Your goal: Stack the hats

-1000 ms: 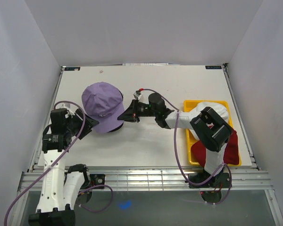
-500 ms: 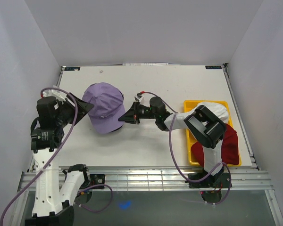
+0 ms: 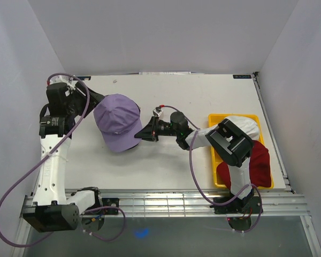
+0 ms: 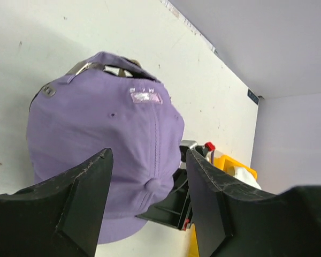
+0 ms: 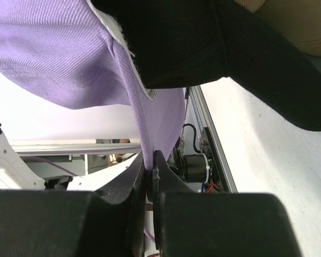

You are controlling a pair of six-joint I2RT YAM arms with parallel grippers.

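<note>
Right tool [image 3: 144,133] is clenched on the brim edge of the lavender cap [image 3: 117,120], which sits left of centre on the white tabletop [image 3: 203,96]. In the right wrist view the two fingers [image 5: 136,176] press together with a thin fold of the purple fabric caught between them. Just above that fold, under the lavender brim, lies the dark cloth of a black cap [image 5: 176,43], and a strip of tan fabric [image 5: 294,24] shows at the upper right corner. From above, only a dark sliver of these shows below the lavender cap's near edge.

The left tool [image 3: 96,99] hangs at the far left side of the lavender cap, with its jaws spread wide and nothing between them. Its wrist camera looks down on the crown, the rear strap and the small embroidered logo, framed by the two black fingers [image 4: 88,182], which stand apart from the fabric.

At the right side of the tabletop a yellow tray [image 3: 216,179] holds a white cap [image 3: 230,122] at its far end and a dark red cap [image 3: 261,163] at its near end, the latter spilling over the tray's right rim. The right arm's elbow covers part of both.
</note>
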